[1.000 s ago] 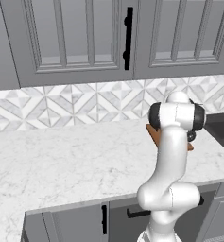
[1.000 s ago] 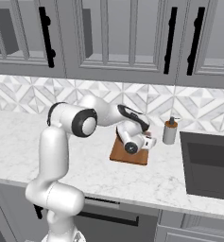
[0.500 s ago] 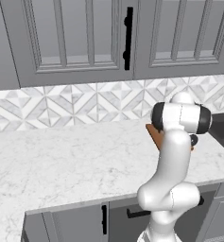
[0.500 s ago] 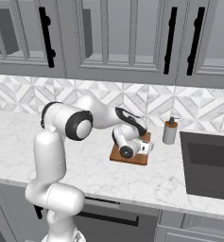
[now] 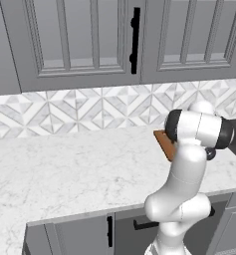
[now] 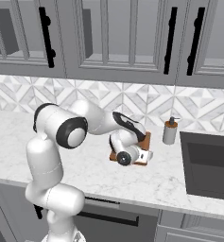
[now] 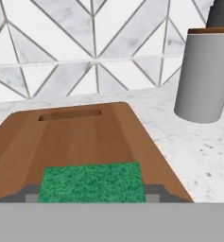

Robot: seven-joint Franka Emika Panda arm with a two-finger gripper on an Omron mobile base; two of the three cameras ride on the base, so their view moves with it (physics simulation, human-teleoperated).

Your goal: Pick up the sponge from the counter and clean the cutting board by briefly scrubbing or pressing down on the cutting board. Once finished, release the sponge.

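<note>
Lowered gripper (image 7: pixel 92 194), sponge (image 7: pixel 91 183) (gripped) on cutting board (image 7: pixel 85 137)

This is a kitchen. Grey panelled wall cabinets (image 5: pixel 79 40) with black bar handles (image 5: pixel 135 32) fill the top of both base views. Below them runs a backsplash (image 5: pixel 64 109) of white and grey geometric tiles, and a broad white marble-look counter (image 5: pixel 64 169) crosses the middle, above grey base cabinets (image 5: pixel 74 234). At the right of the right base view a dark sink (image 6: pixel 210 163) is set into the counter, with a soap dispenser (image 6: pixel 169 131) just beside it.
</note>
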